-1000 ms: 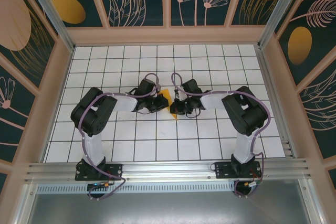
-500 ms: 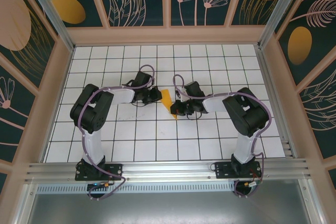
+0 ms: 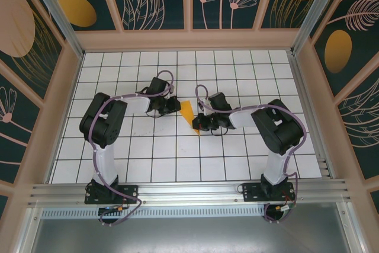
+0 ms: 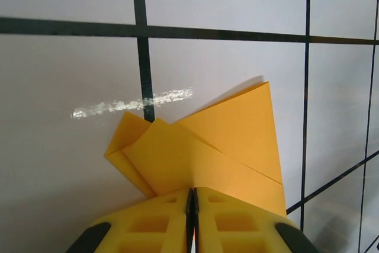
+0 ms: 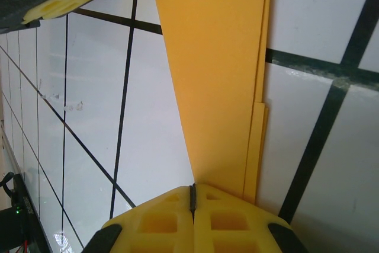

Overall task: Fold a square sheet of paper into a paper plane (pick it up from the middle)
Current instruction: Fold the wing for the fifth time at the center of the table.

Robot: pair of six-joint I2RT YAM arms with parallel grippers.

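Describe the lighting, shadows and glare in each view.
Top external: even light, only soft shadows on the grid table. Left wrist: the folded paper casts a thin shadow along its upper edge. Right wrist: small glints of glare whiten the dark grid line beside the paper.

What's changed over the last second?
The left gripper drew back to the left and away from the arm bases, uncovering more of the folded paper; it is slightly open at the paper's edge. The right gripper stayed shut on the paper's narrow near end, and the paper has not visibly shifted.
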